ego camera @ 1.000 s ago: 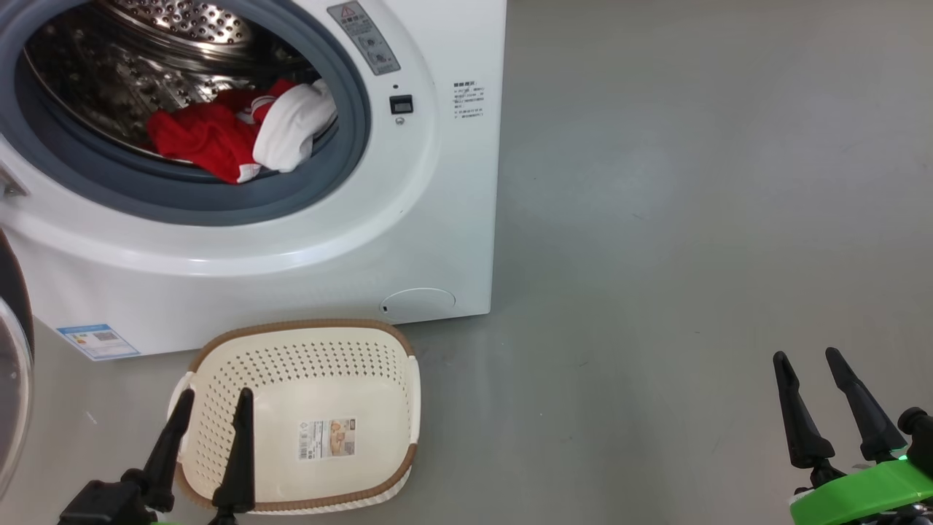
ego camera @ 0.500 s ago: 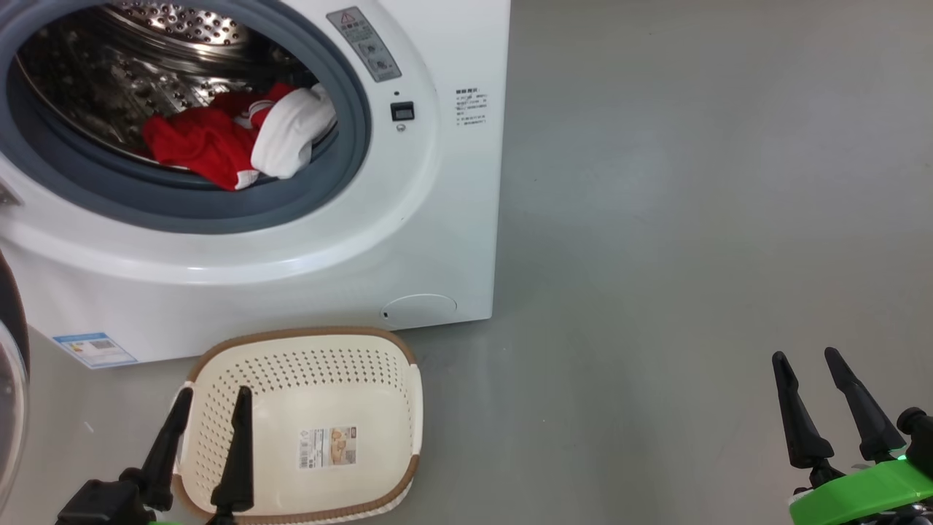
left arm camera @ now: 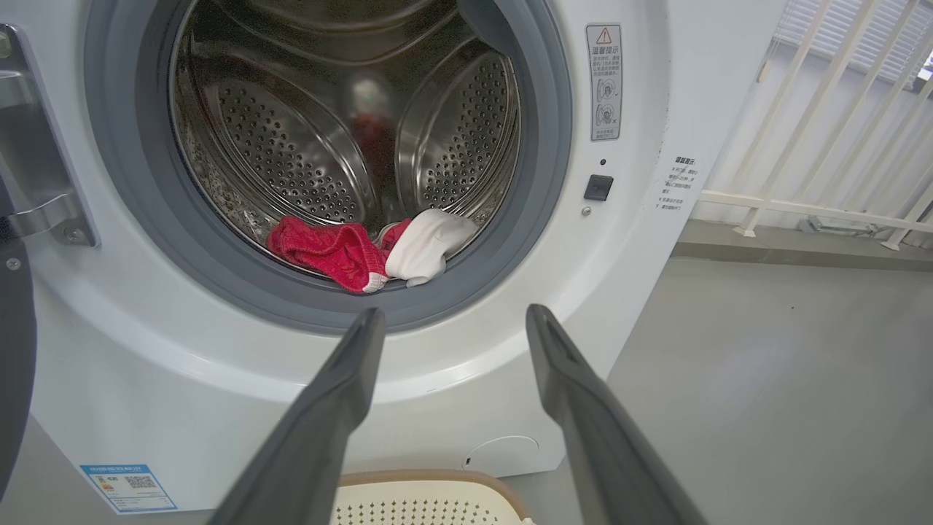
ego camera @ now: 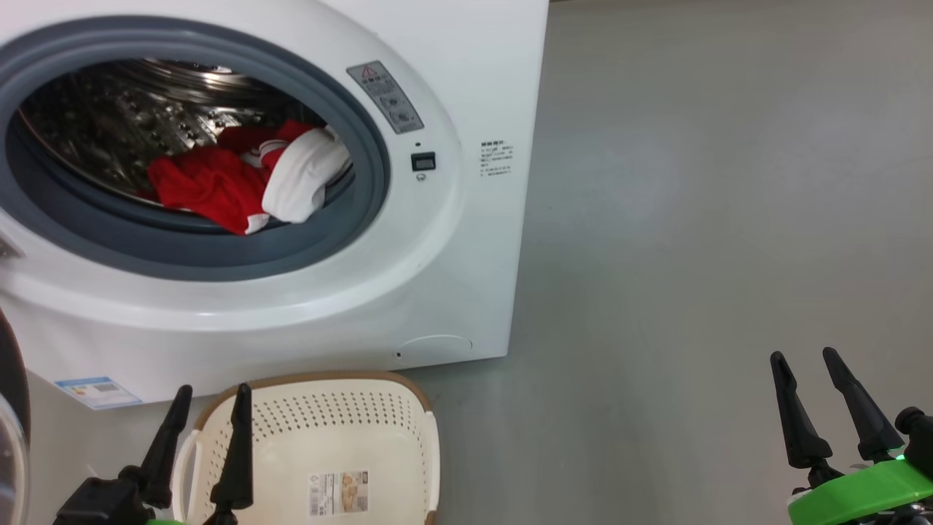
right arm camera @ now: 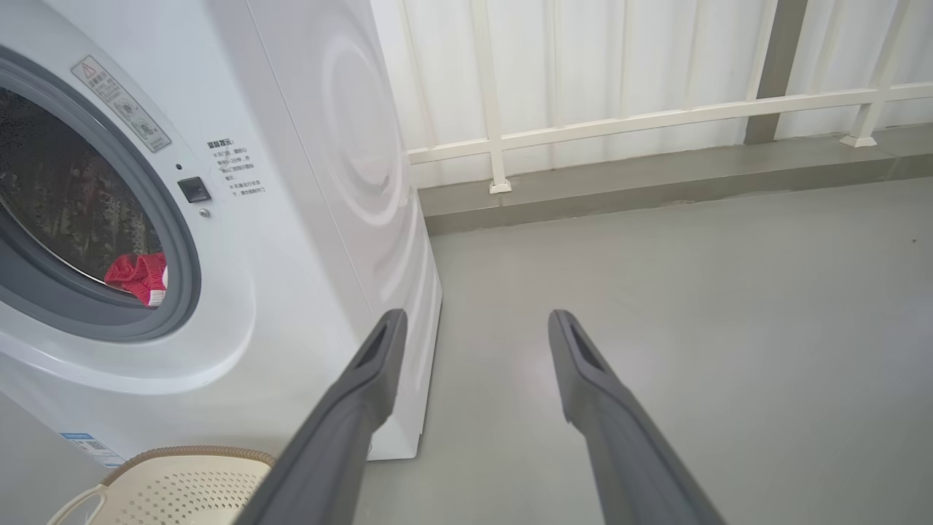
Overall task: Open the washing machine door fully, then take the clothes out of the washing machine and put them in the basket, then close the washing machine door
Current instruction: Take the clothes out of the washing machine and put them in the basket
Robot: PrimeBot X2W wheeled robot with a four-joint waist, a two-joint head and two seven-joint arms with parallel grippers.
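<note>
1. At the left of the head view, on the floor (ego camera: 692, 219): the washing machine (ego camera: 437, 292), front toward the camera.
2. Inside its drum (left arm camera: 291, 146), low at the front lip and against the gasket (left arm camera: 127, 160): the clothes (ego camera: 233, 186).
3. Left of the opening, standing open and cut by the picture's edge: the washing machine door (ego camera: 9, 379).
4. On the floor just before the machine, below the opening: the basket (ego camera: 321, 383), with a paper label (ego camera: 339, 492) on its base.
5. Over the basket's left rim: the left gripper (ego camera: 215, 390).
6. Well apart to the right, over bare floor: the right gripper (ego camera: 803, 355).
7. Behind the floor, right of the machine in the right wrist view: a railing (right arm camera: 619, 120) on a raised kerb (right arm camera: 656, 186).
</note>
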